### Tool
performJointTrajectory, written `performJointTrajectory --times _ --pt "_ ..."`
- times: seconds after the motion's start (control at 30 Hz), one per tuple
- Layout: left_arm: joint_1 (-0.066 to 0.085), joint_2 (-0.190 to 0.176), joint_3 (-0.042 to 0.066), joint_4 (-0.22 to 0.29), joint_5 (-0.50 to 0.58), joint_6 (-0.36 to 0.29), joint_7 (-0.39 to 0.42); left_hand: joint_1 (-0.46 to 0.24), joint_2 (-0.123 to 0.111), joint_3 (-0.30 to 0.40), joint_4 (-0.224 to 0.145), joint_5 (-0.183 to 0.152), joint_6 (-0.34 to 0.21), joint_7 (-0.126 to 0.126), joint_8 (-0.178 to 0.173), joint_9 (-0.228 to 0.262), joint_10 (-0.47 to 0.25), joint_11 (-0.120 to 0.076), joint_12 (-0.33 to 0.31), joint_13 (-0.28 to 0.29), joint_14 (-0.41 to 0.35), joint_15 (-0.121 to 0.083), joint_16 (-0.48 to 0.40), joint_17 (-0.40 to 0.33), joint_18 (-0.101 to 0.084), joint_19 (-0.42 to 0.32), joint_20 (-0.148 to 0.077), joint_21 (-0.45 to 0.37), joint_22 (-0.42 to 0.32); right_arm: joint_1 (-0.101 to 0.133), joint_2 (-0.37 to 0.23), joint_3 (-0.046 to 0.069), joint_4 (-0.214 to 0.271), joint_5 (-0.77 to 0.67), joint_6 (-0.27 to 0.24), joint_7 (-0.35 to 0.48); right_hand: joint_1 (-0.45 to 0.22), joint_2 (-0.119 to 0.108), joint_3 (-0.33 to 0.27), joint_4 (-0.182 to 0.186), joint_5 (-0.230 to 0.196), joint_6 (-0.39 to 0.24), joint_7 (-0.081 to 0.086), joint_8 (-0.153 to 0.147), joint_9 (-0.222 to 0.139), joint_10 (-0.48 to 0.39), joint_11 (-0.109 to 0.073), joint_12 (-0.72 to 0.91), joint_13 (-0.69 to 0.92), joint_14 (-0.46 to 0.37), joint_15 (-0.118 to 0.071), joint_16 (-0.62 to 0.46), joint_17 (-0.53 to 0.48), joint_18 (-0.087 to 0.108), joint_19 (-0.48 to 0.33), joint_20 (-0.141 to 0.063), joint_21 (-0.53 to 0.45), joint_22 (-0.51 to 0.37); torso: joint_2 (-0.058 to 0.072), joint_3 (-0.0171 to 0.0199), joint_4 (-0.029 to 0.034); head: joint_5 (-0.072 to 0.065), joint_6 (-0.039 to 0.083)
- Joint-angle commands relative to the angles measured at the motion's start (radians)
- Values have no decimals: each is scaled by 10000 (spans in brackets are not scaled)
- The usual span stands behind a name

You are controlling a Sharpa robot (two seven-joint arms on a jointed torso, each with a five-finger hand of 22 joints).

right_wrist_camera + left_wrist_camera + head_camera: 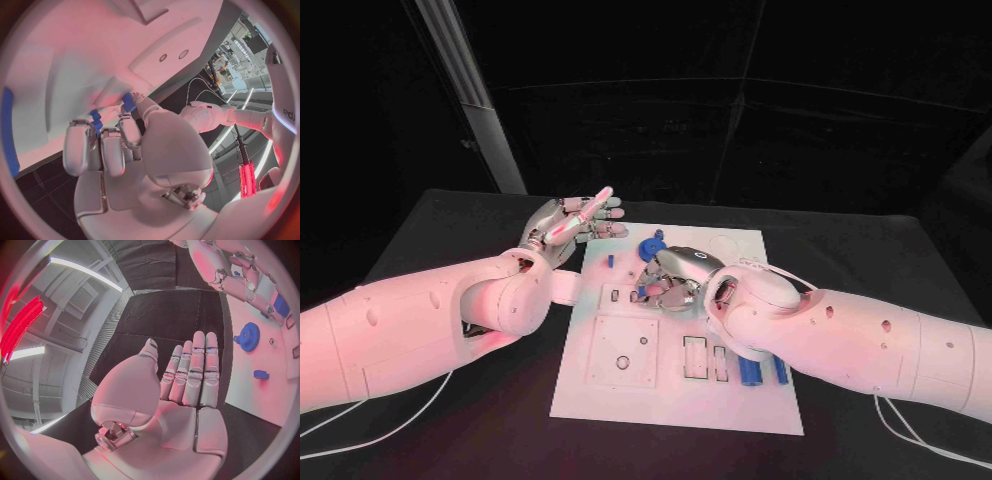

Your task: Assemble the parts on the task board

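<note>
The right hand (672, 280) crowds the task board (678, 400) middle; its near end lies bare beside two blue pegs (764, 372).

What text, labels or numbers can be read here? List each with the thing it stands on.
No readable text.
The task board carries only outlined shapes and cut-outs, no legible print.
The blue gear and the blue parts bear no marks.
Letters at the rim of the right wrist view are cut off and cannot be read as a word.

Head camera overhead, wrist cameras close, sharing task board (678, 330)
</note>
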Motion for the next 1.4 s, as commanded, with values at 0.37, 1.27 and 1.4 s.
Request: performJointTrajectory --times 0.37,1.27,1.4 --pt "18 -13 6 13 -24 124 83 66 24 -7 -53 8 53 12 -37 -2 46 -12 -66 0 54 -12 -55 13 147 71 30 -39 -11 -42 -68 -54 -110 -225 657 -178 -193 -264 106 -13 -79 -15 20 -112 -49 -250 57 -333 -232 739 9 -66 1208 -120 -39 -13 -61 -53 1 5 -6 6 -33" --pt "18 -8 6 2 -24 100 37 57 30 -32 -54 8 61 17 -47 -2 48 -9 -78 -1 57 -10 -67 23 147 77 30 -49 -20 -43 -41 -54 -115 -302 567 -328 -782 -970 -272 228 -160 -981 228 -286 -119 -928 258 -1627 -1340 699 188 -168 1090 -92 -116 163 -162 -198 3 1 -9 -29 -114" --pt "18 -5 6 -3 -24 101 33 57 30 -32 -54 8 61 17 -47 -2 48 -9 -78 -1 57 -10 -67 23 147 77 30 -49 -20 -43 -46 -54 -98 -303 337 -336 -1002 -1046 -538 417 -292 -1030 228 -274 -113 -904 266 -1593 -1348 699 194 -177 1088 -93 -114 169 -166 -195 -9 2 -15 -36 -118"
